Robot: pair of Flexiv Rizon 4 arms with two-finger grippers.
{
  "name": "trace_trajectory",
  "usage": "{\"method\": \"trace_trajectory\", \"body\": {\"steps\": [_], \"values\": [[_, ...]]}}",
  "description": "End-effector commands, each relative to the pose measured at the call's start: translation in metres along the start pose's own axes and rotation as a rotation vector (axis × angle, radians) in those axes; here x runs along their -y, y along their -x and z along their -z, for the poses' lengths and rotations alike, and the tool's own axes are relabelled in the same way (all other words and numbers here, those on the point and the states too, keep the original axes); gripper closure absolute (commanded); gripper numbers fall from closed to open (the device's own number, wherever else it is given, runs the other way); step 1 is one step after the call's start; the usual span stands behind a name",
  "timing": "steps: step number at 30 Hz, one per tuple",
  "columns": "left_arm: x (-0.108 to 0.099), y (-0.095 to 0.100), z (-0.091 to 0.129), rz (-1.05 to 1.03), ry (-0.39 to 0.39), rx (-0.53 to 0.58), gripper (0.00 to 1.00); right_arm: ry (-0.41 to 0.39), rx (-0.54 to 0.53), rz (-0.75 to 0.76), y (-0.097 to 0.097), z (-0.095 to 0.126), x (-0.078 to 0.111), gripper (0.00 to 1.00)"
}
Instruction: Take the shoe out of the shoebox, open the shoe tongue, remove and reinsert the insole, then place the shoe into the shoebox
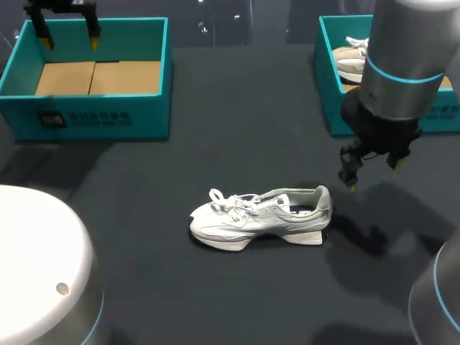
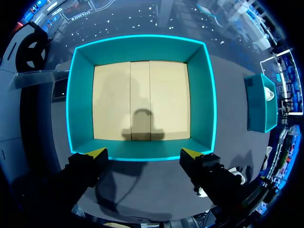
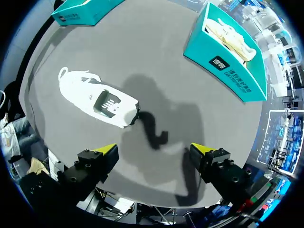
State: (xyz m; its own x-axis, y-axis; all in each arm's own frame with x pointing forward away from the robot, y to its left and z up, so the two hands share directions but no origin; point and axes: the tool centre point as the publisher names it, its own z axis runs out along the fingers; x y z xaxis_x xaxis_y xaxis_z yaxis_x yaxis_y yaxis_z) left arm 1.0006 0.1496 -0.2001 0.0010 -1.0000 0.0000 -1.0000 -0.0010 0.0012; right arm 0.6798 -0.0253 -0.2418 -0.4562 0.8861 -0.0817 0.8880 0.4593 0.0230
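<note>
Lying on its sole near the middle of the dark surface [image 1: 237, 129]: one white-and-grey shoe [image 1: 262, 215], toe toward 9 o'clock, heel toward 3 o'clock, laces loose over the tongue. It is outside both boxes and well apart from each.

Left shoebox [image 1: 93, 115], teal, sits at about 10 o'clock from the shoe, its bare cardboard floor showing. Left jaws hang over its far rim, yellow fingertips [image 1: 45, 42] apart, nothing between them. In the left wrist view the box [image 2: 140, 151] lies just ahead of the spread fingertips [image 2: 97, 153].

Right shoebox [image 1: 327, 79], also teal, sits at about 2 o'clock from the shoe, with a second pale shoe [image 1: 352, 61] lying inside.

Right arm [image 1: 402, 65] comes in over that box. Its jaws hover above the surface near the shoe's heel, at roughly 2 o'clock from it, not touching. Jaws apart, gripping nothing.

In the right wrist view the shoe [image 3: 97, 97] lies ahead of the spread fingertips [image 3: 110, 149], heel end nearer them, insole visible through the opening. The right shoebox [image 3: 223, 64] and its shoe [image 3: 230, 33] sit farther ahead.
</note>
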Motion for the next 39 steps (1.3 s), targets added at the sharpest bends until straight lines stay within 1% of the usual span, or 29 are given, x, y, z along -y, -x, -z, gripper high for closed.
{"method": "trace_trajectory", "body": {"steps": [1,4,16,17,18,20,21,22,23,26,28,30,32,33,34,35,39], "values": [[0.000,0.000,0.000,0.000,0.000,0.000,0.00,0.419,-0.842,0.624,0.011,-0.003,0.009,0.00],[0.000,0.000,0.000,0.000,0.000,0.000,0.00,0.457,-0.885,0.710,0.013,-0.005,0.006,0.00],[0.000,0.000,0.000,0.000,0.000,0.000,0.00,0.457,-0.885,0.710,0.013,-0.005,0.006,0.00],[0.000,0.000,0.000,0.000,0.000,0.000,0.00,0.479,-0.892,0.721,0.013,-0.005,0.006,0.00],[0.000,0.000,0.000,0.000,0.000,0.000,0.00,0.574,-0.913,0.750,0.016,-0.007,0.007,0.00],[0.000,0.000,0.000,0.000,0.000,0.000,0.00,0.689,-0.921,0.829,0.021,-0.010,0.011,0.00],[0.000,0.000,0.000,0.000,0.000,0.000,0.00,0.747,-0.923,0.849,0.024,-0.011,0.009,0.00],[0.000,0.000,0.000,0.000,0.000,0.000,0.00,0.776,-0.919,0.866,0.025,-0.013,0.007,0.00],[0.000,0.000,0.000,0.000,0.000,0.000,0.00,0.832,-0.913,0.896,0.029,-0.016,0.007,0.00],[0.000,0.000,0.000,0.000,0.000,0.000,0.00,0.856,-0.889,0.895,0.035,-0.029,0.001,0.00],[0.000,0.000,0.000,0.000,0.000,0.000,0.00,0.891,-0.878,0.880,0.040,-0.035,-0.003,0.00],[0.000,0.000,0.000,0.000,0.000,0.000,0.00,0.944,-0.856,0.876,0.045,-0.041,-0.005,0.00],[0.000,0.000,0.000,0.000,0.000,0.000,0.00,0.945,-0.821,0.879,0.047,-0.046,-0.005,0.00],[0.000,0.000,0.000,0.000,0.000,0.000,0.00,0.964,-0.816,0.870,0.050,-0.051,-0.006,0.00],[0.000,0.000,0.000,0.000,0.000,0.000,0.00,0.947,-0.794,0.870,0.052,-0.052,-0.005,0.00],[0.000,0.000,0.000,0.000,0.000,0.000,0.00,0.947,-0.768,0.863,0.053,-0.054,-0.005,0.00],[0.000,0.000,0.000,0.000,0.000,0.000,0.00,0.952,-0.773,0.868,0.054,-0.053,-0.003,0.00]]}}
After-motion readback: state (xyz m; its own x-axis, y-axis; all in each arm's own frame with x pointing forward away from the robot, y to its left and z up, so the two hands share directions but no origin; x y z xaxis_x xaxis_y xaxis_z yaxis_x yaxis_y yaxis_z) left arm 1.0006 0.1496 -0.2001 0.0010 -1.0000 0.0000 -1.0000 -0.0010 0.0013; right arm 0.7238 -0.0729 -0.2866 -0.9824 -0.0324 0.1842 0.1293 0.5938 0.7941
